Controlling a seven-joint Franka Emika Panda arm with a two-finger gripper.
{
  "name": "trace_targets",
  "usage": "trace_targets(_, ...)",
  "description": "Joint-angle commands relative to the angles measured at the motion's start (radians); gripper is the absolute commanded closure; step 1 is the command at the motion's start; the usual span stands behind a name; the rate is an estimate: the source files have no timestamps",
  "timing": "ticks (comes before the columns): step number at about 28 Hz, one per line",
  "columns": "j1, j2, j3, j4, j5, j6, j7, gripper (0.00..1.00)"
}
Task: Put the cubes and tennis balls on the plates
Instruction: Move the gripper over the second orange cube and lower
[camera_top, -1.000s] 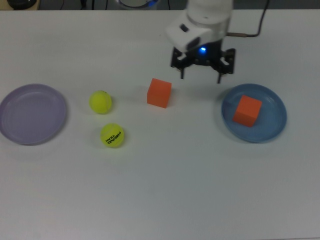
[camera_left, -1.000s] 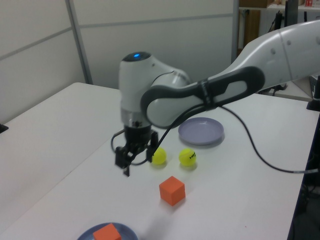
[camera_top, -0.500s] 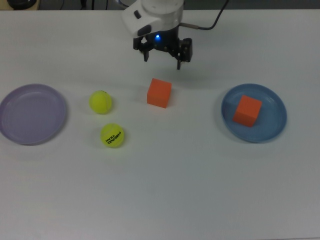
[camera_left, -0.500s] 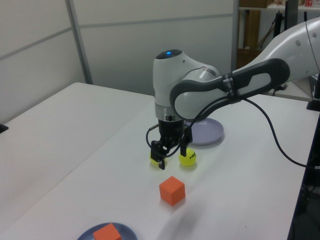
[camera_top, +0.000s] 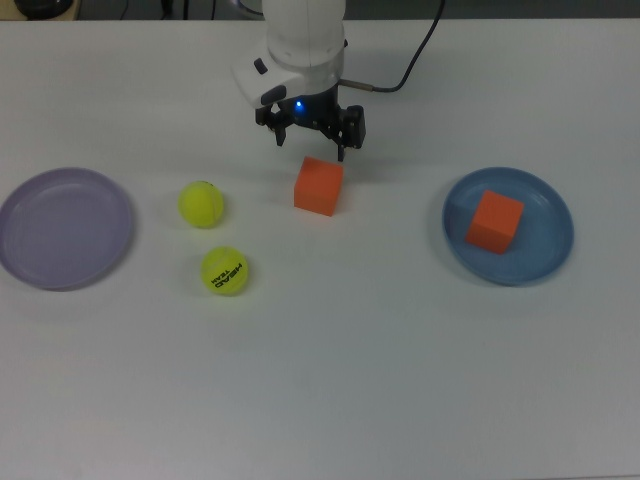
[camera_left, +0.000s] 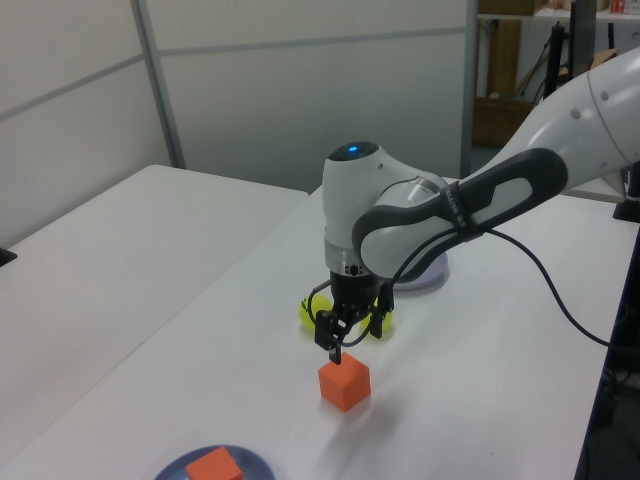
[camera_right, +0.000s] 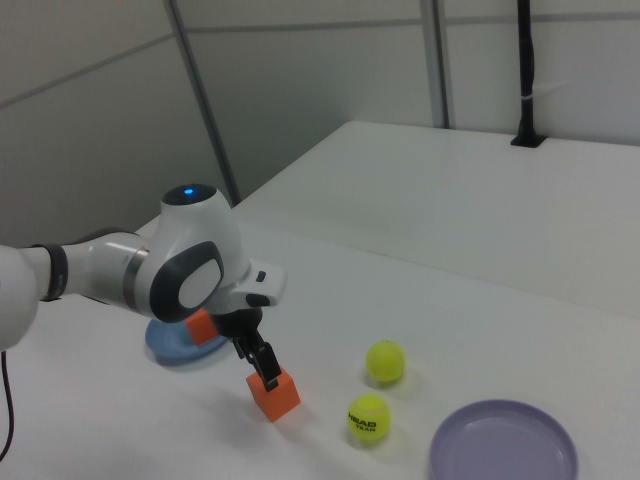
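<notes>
One orange cube (camera_top: 319, 186) lies loose at mid-table, with my gripper (camera_top: 311, 147) open just above its far edge and nothing between the fingers. In the left view the gripper (camera_left: 352, 343) hangs right over this cube (camera_left: 344, 383). The right view shows the gripper (camera_right: 262, 365) at the top of the cube (camera_right: 275, 393). A second orange cube (camera_top: 495, 221) rests on the blue plate (camera_top: 548, 215) at the top view's right. Two tennis balls, both lettered (camera_top: 225, 270), lie between the loose cube and the bare lavender plate (camera_top: 65, 228).
My white arm reaches in from the top view's far edge, trailing a dark cable (camera_top: 415, 60). In the left view it hides part of the balls (camera_left: 308, 312) and the lavender plate (camera_left: 432, 275). White tabletop (camera_top: 380, 380) stretches toward the top view's near edge.
My gripper has swung from beside the blue plate toward the top view's left, then come down over the loose cube. Cubes, balls and plates have not moved.
</notes>
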Motion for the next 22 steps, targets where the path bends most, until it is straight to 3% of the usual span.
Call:
trace_targets(1, 0.010, 0.037, -0.011, -0.010, 0.022, 0.066, -0.040, 0.00)
trace_targets(22, 0.022, 0.117, -0.002, -0.003, 0.016, 0.146, -0.066, 0.00)
